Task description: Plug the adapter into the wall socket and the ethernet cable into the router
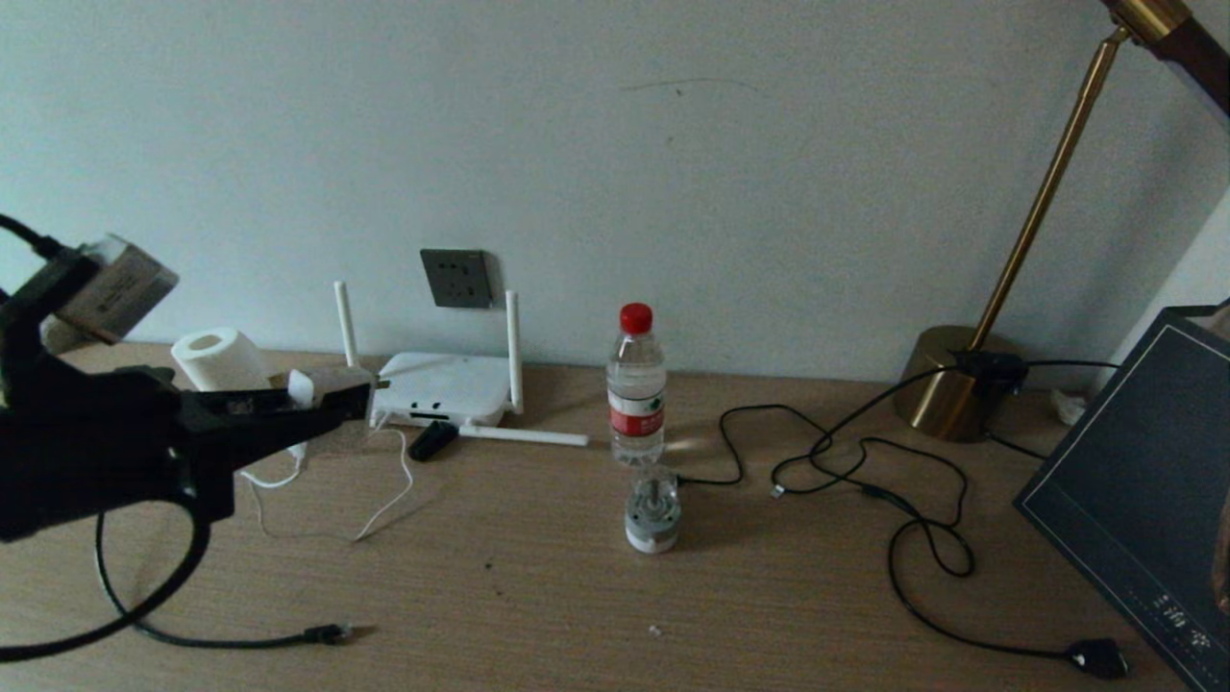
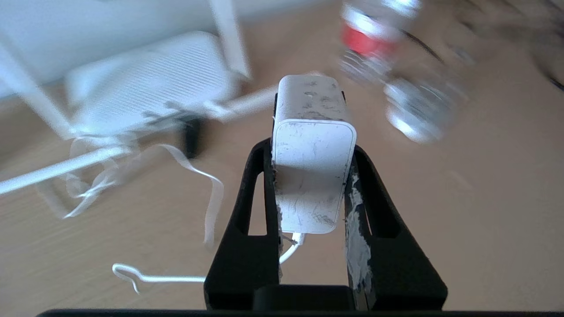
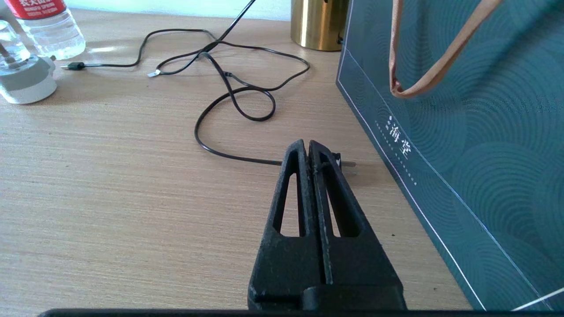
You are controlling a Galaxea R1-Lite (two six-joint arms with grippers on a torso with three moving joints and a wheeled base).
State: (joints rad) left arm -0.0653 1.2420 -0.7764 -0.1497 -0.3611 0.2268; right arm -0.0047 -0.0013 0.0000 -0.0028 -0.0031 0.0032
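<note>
Head view: the left gripper [image 1: 332, 394] reaches in over the wooden desk [image 1: 538, 596], clamped on the adapter [image 1: 302, 388], whose thin white cord [image 1: 384, 481] trails down and loops on the wood beneath the fingers. Just beyond the fingertips lies the router [image 1: 444, 388], two antennas upright and two flat on the desk beside a small black clip [image 1: 433, 439]; the wall socket [image 1: 457, 278] sits on the wall above and beyond the router. One roll of tissue [image 1: 217, 358] stands behind the gripper. Farther off to the gripper's right stand one water bottle [image 1: 635, 386] with a red cap and one small clear jar [image 1: 652, 514], its contents unclear. A black cable end [image 1: 327, 633] lies on the desk nearer the robot than the gripper. Another black cable [image 1: 865, 461] coils between the bottle and one brass lamp [image 1: 961, 384]. Left wrist view: both black fingers [image 2: 260, 189] press the white adapter [image 2: 313, 171] from either side, the blurred router [image 2: 145, 83] ahead. Right wrist view: the right gripper [image 3: 311, 152] hovers low over the desk, fingers closed together on nothing, a black plug [image 3: 339, 163] just past its tip and one dark green paper bag [image 3: 462, 132] close alongside; the inside of the bag is hidden.
</note>
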